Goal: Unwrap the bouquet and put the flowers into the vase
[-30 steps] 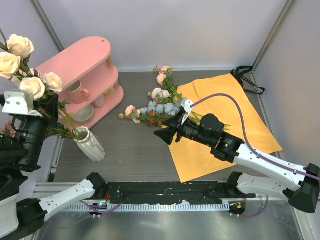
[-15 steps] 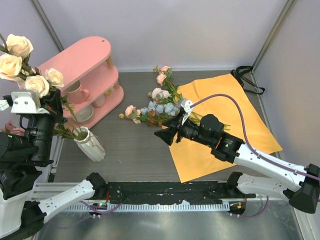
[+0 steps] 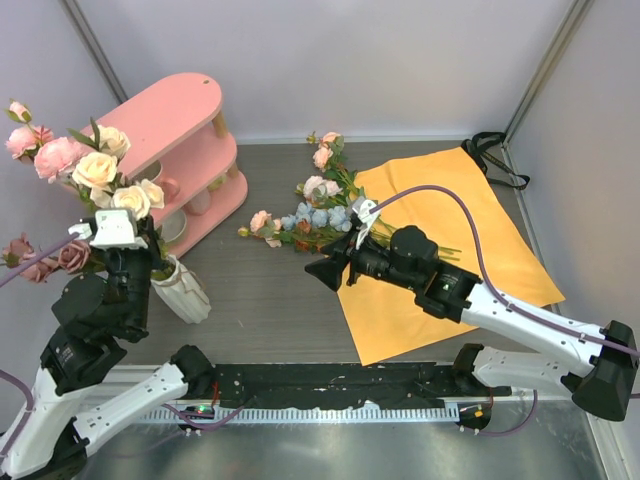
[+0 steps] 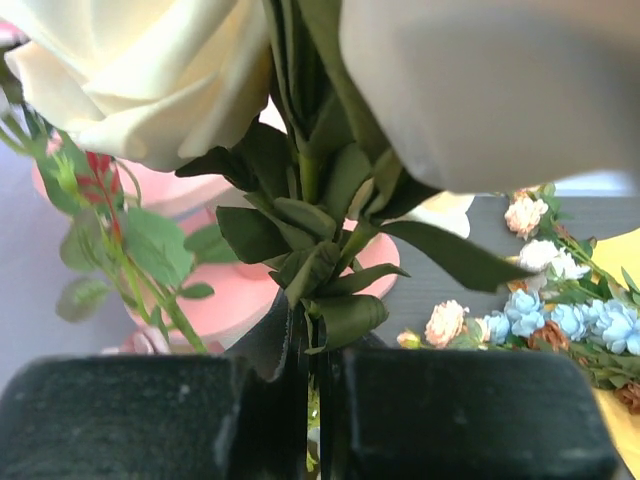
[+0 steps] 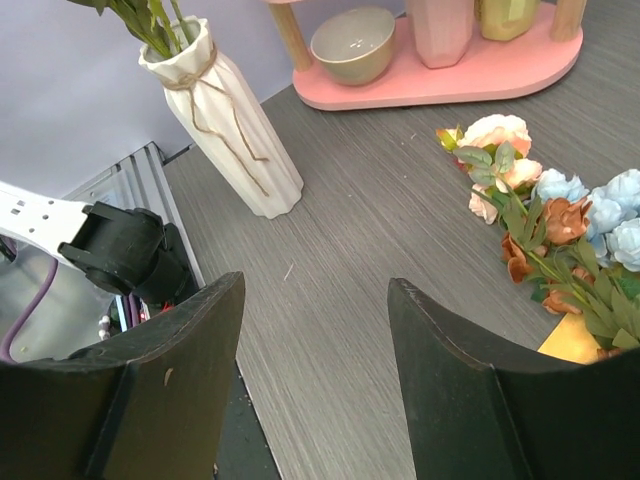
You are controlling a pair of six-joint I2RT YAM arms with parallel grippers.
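Observation:
The ribbed cream vase [image 3: 186, 291] [image 5: 236, 140] stands at the table's left, with green stems [image 5: 152, 22] in its mouth. My left gripper [image 3: 140, 262] [image 4: 315, 400] is just above it, shut on the stems of a bunch of cream roses. Other flowers [image 3: 316, 214] [image 5: 560, 220] lie on the table beside the flat orange sheet [image 3: 450, 250]. My right gripper [image 3: 325, 270] [image 5: 315, 285] hovers open and empty over bare table near them. The black ribbon [image 3: 492, 152] lies at the sheet's far corner.
A pink three-tier shelf [image 3: 170, 128] [image 5: 440, 75] stands at the back left, holding a pink mug [image 3: 156, 186] and a bowl [image 5: 352, 42]. Enclosure walls close in the left, back and right. The arms' base rail [image 3: 320, 390] runs along the near edge.
My left arm has swung right and down with the bunch, bringing the blooms over the vase; pink flowers have come into view. The right gripper has edged slightly left.

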